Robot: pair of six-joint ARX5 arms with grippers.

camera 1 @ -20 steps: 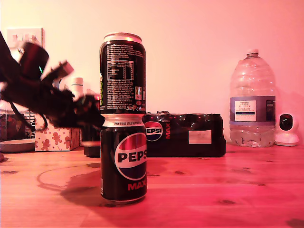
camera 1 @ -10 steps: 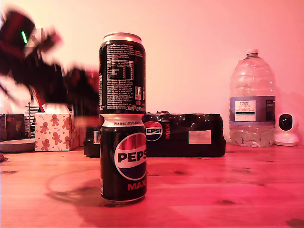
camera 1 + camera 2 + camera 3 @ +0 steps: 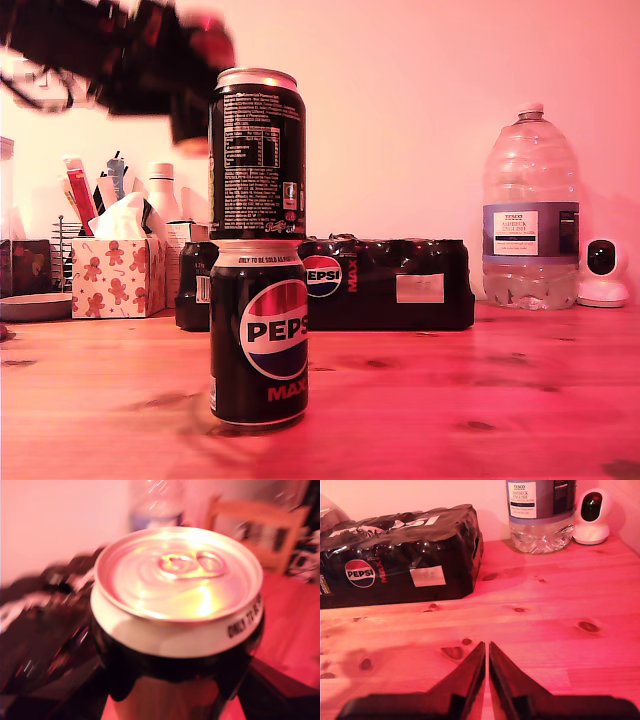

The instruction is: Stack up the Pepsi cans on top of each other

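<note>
Exterior view, from its left: my first gripper [image 3: 190, 90] hovers blurred, high beside the upper Pepsi can [image 3: 257, 155]; whether its jaws are apart, I cannot tell. That can stands upright on the lower Pepsi can [image 3: 259, 335], itself on the wooden table [image 3: 450, 400]. My second gripper [image 3: 487, 652] is pinched closed, empty, above bare wood.

I'm working in a home: a wooden table [image 3: 450, 400], a gingerbread-print tissue box [image 3: 118, 275], a big water bottle [image 3: 531, 210] and a small indoor camera [image 3: 604, 272].
</note>
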